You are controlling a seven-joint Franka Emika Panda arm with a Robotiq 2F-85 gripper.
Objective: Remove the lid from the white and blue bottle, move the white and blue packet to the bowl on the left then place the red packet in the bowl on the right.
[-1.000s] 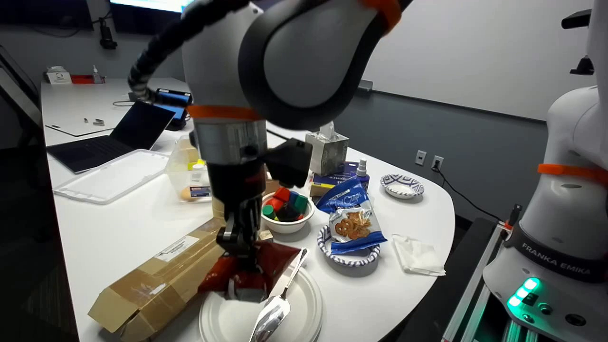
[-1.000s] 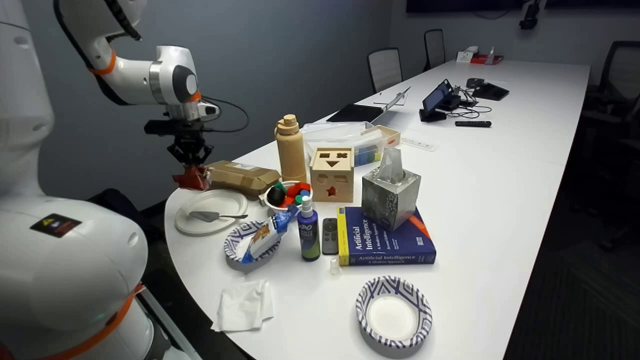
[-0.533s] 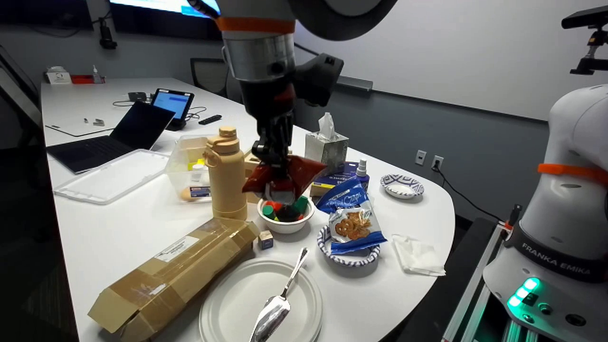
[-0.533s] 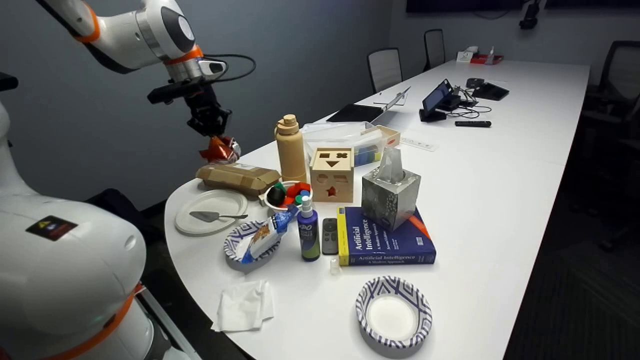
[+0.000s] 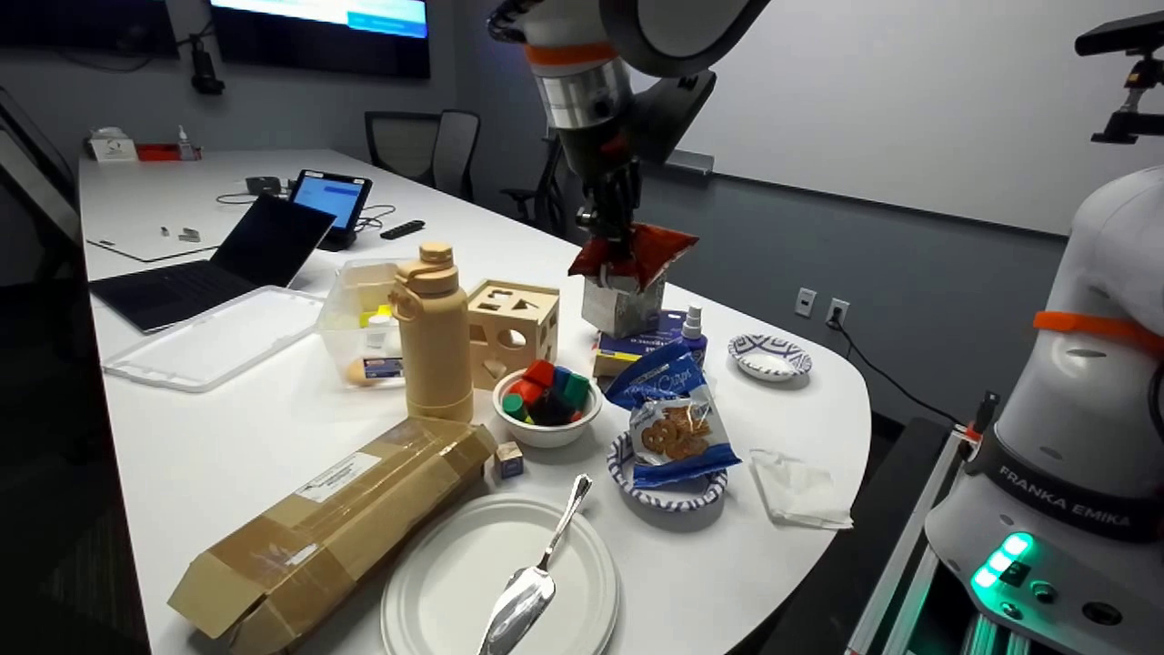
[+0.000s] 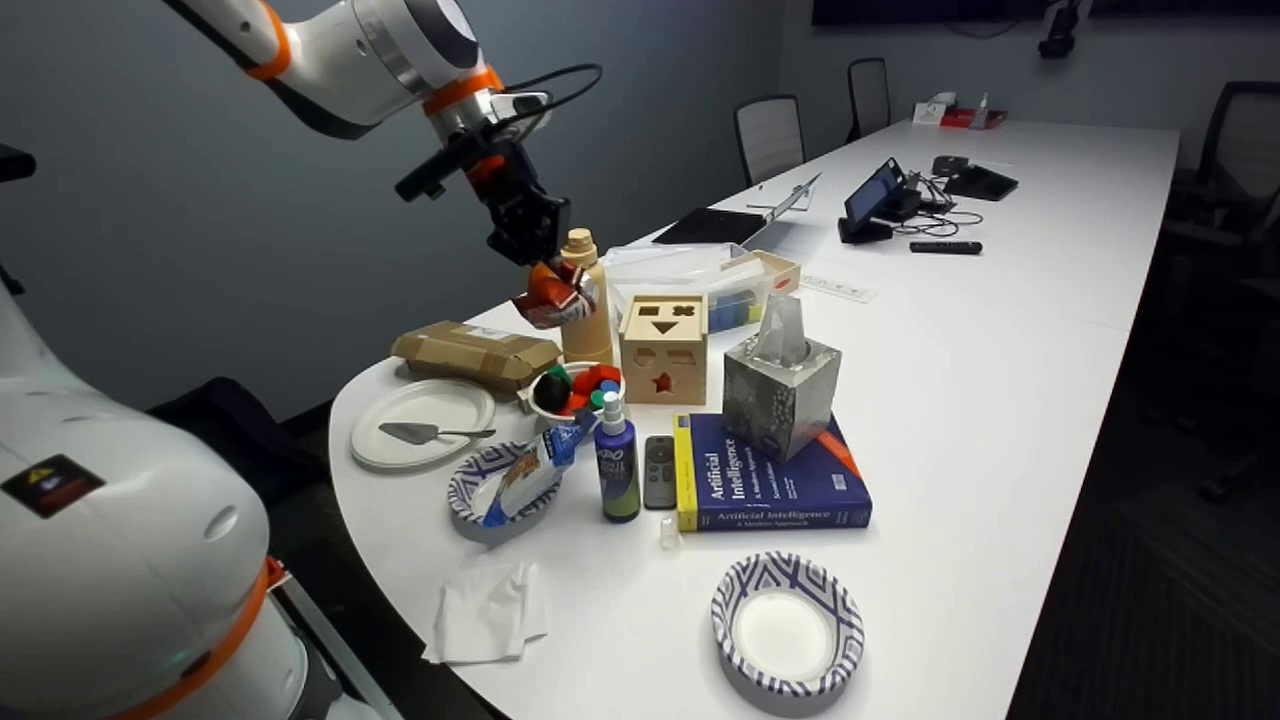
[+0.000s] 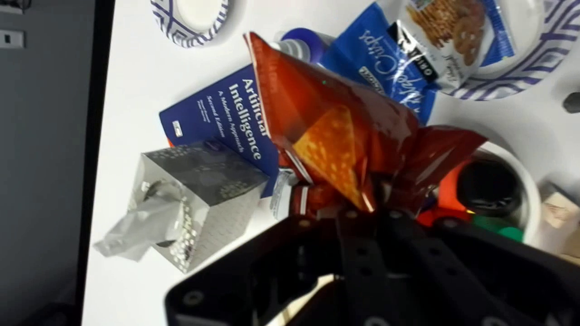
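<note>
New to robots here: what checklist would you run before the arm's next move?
1. Tool shut on red packet: ok.
2. Red packet up in the air: ok.
3. Spray bottle uncapped: ok; its likely lid lies nearby.
4. Blue packet in its bowl: ok, though it overhangs the rim.
5. Red packet above the other patterned bowl: not ok.
6. Red packet high enough to clear the tissue box: cannot tell.

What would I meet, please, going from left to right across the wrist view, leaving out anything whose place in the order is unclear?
Wall outlets, tissue box, red packet, bowl of blocks, small cube.
</note>
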